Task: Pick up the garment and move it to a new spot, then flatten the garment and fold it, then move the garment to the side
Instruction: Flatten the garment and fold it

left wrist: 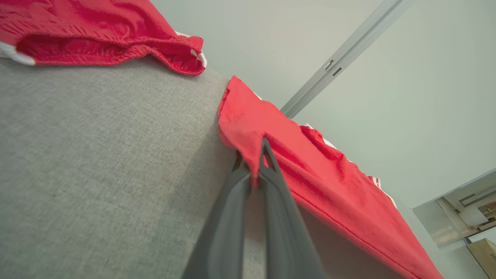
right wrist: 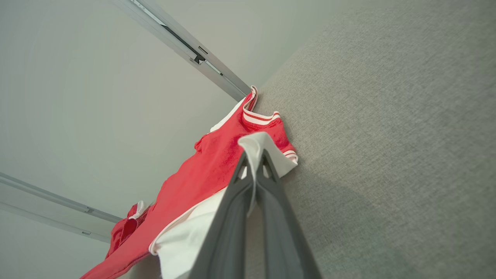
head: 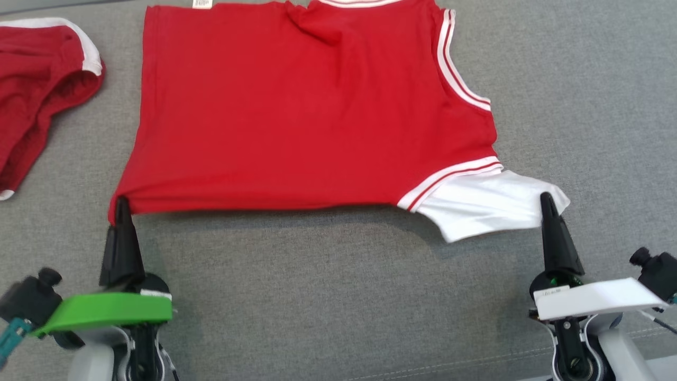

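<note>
The garment [head: 296, 116] is a red short-sleeved jersey with white-and-red trim and white sleeves, spread over the grey fabric surface [head: 338, 296]. Its near edge hangs lifted off the surface, casting a shadow below. My left gripper [head: 122, 203] is shut on the garment's near-left red corner [left wrist: 248, 143]. My right gripper [head: 546, 200] is shut on the white near-right corner [right wrist: 257, 145]. In the left wrist view the gripper [left wrist: 256, 170] pinches red cloth; in the right wrist view the gripper [right wrist: 254, 170] pinches white cloth.
A second red garment with white trim [head: 37, 90] lies crumpled at the far left, also seen as red cloth [left wrist: 97, 35] in the left wrist view. A pale wall with a metal rail [right wrist: 186, 50] stands beyond the surface's far edge.
</note>
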You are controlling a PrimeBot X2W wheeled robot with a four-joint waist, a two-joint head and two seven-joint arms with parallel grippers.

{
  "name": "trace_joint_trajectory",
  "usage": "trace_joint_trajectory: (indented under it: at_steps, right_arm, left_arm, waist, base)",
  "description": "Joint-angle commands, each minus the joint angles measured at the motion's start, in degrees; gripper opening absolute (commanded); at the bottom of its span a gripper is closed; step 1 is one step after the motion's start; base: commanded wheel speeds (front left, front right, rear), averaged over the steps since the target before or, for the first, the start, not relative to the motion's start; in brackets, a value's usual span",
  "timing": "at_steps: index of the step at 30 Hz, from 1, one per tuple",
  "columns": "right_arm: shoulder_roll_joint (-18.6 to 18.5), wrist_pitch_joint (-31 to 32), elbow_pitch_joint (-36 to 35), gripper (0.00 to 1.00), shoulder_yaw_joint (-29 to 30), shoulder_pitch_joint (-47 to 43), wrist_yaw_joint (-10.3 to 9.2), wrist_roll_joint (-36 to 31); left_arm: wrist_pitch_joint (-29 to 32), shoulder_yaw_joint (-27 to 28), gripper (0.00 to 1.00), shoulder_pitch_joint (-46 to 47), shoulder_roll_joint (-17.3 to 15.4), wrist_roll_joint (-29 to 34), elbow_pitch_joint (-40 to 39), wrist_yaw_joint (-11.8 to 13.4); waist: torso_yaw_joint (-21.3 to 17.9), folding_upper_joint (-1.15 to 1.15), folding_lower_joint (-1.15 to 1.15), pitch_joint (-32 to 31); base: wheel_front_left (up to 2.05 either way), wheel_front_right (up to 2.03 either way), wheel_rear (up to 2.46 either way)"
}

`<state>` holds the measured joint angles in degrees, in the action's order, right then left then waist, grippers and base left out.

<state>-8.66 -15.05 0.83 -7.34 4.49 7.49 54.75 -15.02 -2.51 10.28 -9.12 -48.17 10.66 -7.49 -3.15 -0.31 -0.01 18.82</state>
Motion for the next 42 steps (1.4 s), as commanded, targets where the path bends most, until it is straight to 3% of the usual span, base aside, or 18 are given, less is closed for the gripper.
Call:
trace_joint_trajectory:
  at_steps: [1,9,22,37,42]
  right_arm:
    - [0.21,-0.19,0.27,0.00,-0.10,-1.15,0.00,0.11]
    - [1.73,-0.19,1.99,0.00,-0.64,-6.29,0.00,0.65]
    - [1.18,-0.19,4.97,0.00,-2.83,-9.56,0.00,2.26]
    - [2.00,-0.18,11.36,0.00,-2.66,-0.05,0.01,1.46]
    - [3.28,-0.18,16.43,0.00,-1.28,7.31,0.01,-0.63]
  left_arm:
    - [-0.19,0.74,0.00,-1.82,0.46,0.92,-0.40,0.07]
    - [-0.20,2.85,0.00,-11.80,5.08,1.42,-0.23,0.07]
    - [-0.20,2.91,0.00,-18.70,6.14,0.13,-0.29,0.07]
    - [-0.18,-1.23,0.00,-7.68,5.44,-2.59,4.48,0.06]
    - [-0.13,-1.44,0.00,-0.24,5.50,-2.97,10.10,0.07]
  waist:
    - [0.72,0.31,0.01,-2.70]
    - [1.29,0.31,0.01,-6.85]
    - [0.63,0.31,0.01,-9.89]
    - [2.42,0.31,0.01,-9.78]
    - [2.95,0.31,0.01,-7.91]
  base:
    - [0.00,0.00,0.00]
    - [0.00,0.00,0.00]
    - [0.00,0.00,0.00]
    - [0.00,0.00,0.00]
    - [0.00,0.00,0.00]
